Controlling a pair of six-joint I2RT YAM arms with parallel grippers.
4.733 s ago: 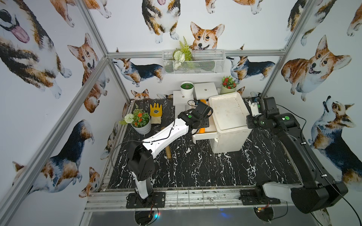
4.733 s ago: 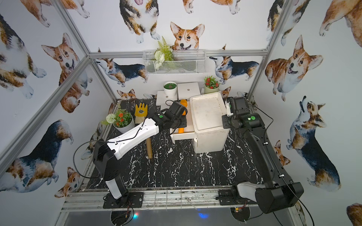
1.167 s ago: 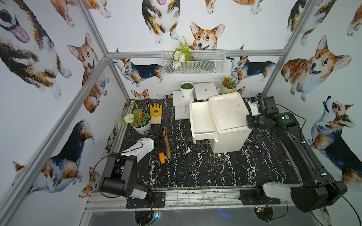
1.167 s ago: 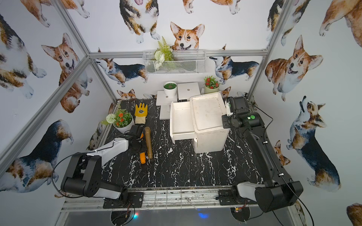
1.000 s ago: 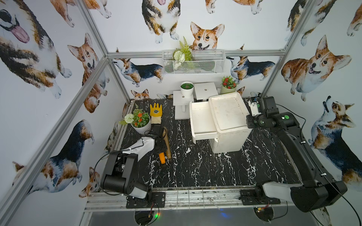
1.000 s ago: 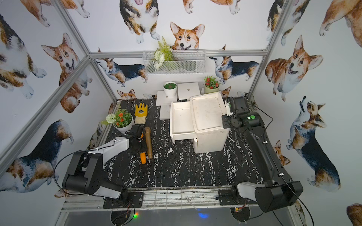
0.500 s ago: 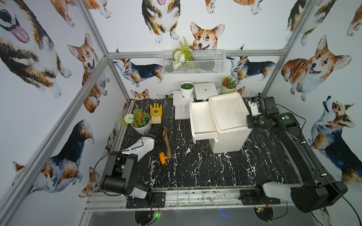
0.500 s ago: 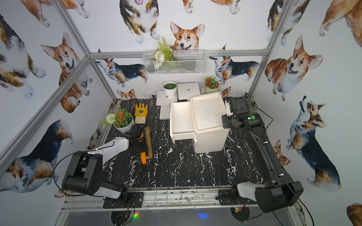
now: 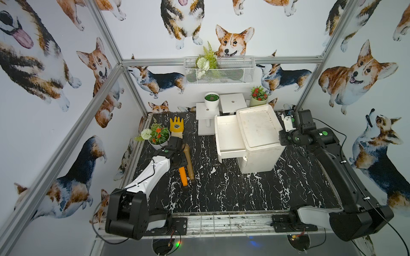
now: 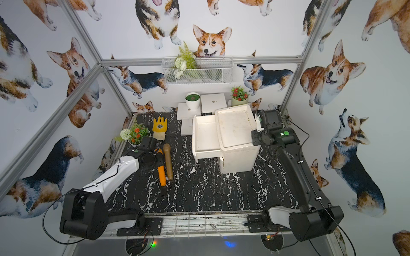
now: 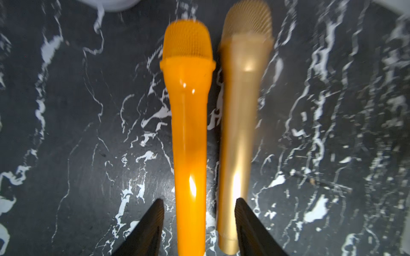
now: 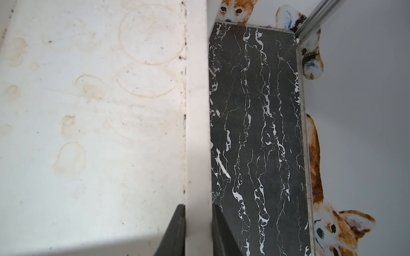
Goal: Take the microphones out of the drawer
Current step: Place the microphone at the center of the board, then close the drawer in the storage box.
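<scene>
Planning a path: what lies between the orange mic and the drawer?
The gold mic, right beside the orange mic; past it, bare table up to the drawer, in both top views.

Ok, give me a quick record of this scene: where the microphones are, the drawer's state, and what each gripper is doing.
orange microphone: lying on the table, outside the drawer
gold microphone: lying close alongside it, parallel
drawer: pulled open, nothing visible inside
left gripper: open, poised over the orange microphone's handle end
right gripper: shut on the cabinet rim
</scene>
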